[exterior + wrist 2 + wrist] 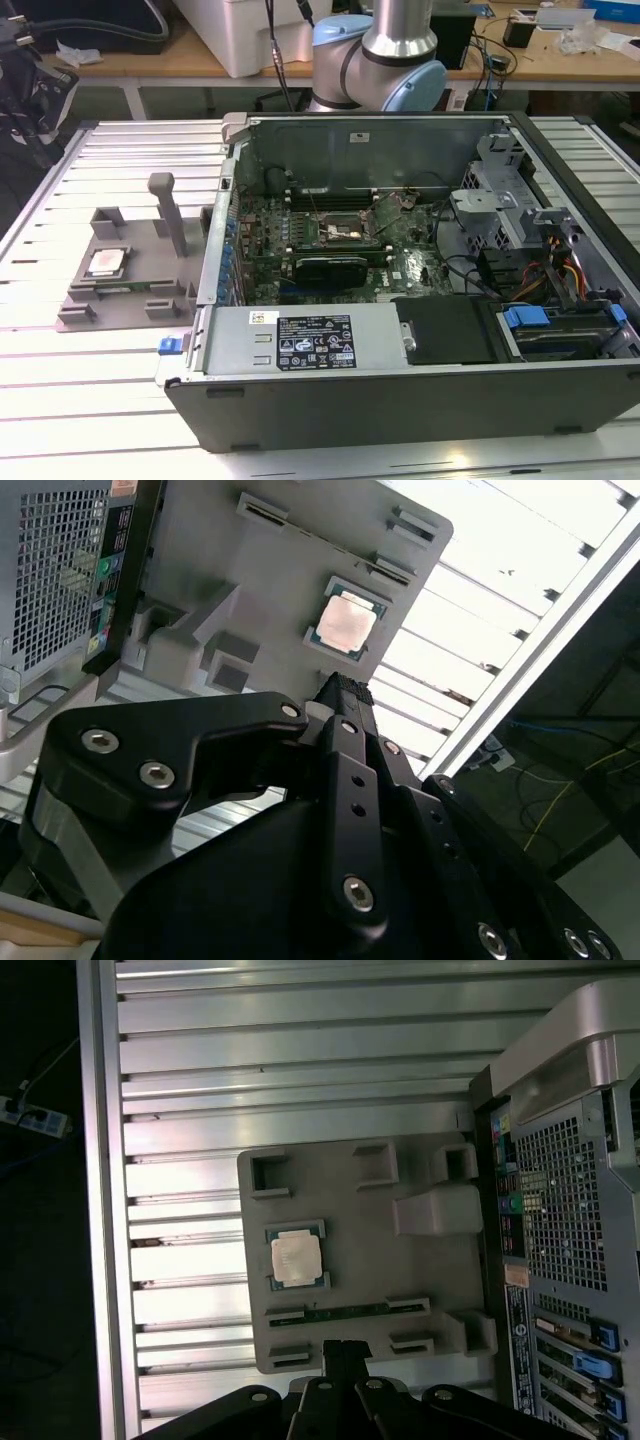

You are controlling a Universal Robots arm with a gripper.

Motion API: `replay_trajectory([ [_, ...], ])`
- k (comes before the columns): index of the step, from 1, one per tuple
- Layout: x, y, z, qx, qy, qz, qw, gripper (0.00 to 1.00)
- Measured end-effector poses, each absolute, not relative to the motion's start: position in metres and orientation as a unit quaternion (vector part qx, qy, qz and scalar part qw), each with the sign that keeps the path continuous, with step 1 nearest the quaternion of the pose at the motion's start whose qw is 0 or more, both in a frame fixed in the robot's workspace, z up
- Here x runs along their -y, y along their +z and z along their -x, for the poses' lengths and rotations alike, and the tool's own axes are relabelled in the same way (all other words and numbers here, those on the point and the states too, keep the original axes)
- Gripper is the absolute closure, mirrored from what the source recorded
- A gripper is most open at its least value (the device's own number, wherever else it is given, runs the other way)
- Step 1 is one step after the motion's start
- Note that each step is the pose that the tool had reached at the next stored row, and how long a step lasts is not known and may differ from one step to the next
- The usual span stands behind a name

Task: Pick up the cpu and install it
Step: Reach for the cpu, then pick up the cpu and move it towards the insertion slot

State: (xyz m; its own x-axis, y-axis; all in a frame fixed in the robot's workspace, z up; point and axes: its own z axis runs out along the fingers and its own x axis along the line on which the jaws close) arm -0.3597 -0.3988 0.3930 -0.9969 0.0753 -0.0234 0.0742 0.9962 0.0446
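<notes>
Hovering over the grey plate (420, 1280), the gripper (345, 686) has its fingers closed together, empty, the chip (347, 624) lying on that plate

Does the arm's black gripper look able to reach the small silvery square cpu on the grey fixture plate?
Probably yes: the small silvery square cpu lies uncovered on the grey fixture plate, with nothing between it and the black gripper.

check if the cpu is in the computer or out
Out. The cpu lies flat on the grey plate, outside the computer case.
</notes>
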Motion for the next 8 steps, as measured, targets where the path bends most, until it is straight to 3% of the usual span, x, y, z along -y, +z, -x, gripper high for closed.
replay_trajectory([
  [8,0.3988,0.3929,0.3599,-0.999,0.022,-0.037,0.013,0.89],
])
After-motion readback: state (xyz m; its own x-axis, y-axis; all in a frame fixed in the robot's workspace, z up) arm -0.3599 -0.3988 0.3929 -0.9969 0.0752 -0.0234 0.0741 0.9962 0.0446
